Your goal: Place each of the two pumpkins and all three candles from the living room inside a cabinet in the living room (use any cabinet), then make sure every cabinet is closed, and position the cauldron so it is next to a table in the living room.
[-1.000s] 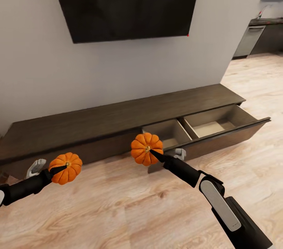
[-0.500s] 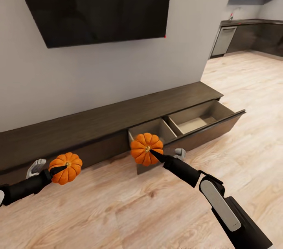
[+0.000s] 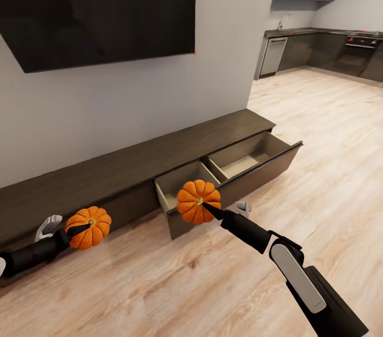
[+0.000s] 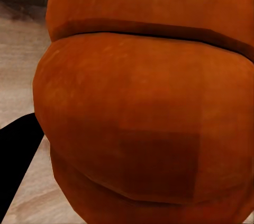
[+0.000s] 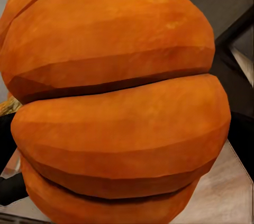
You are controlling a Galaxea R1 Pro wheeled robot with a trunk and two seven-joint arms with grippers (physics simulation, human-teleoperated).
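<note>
Head view first. Two pumpkins up in the air, one per arm. Left pumpkin [image 3: 89, 227] pinched in the left gripper [image 3: 80, 229], fingers closed around it, stem facing the camera, carried low in front of the cabinet's [image 3: 106, 167] closed left stretch. Right pumpkin [image 3: 198, 201] clamped the same way in the right gripper [image 3: 205, 208], held out ahead of the body, just before the near corner of the open drawer [image 3: 175, 188]. Drawer pulled well out, pale inside, split by a divider into two compartments, both bare as far as visible. Probably held open for exactly this: a drop from above with no handle work left. Pumpkins carried high and apart, likely so neither clips the drawer front or the other arm. Dark TV [image 3: 96, 7] on the wall above, wood floor [image 3: 159, 284] below, grey kitchen units [image 3: 319, 52] far off right. No candles, cauldron or table here.

Left wrist view. Orange ribs of the pumpkin [image 4: 143, 107] right against the lens, one dark finger [image 4: 16, 166] at its side, floor behind. Grip snug, by the look.

Right wrist view. Same story: pumpkin [image 5: 116, 102] close up, dark cabinet edge behind, fingers shut on it.

Judged stage: delivery, right pumpkin nearest the drawer, so likely first in.
</note>
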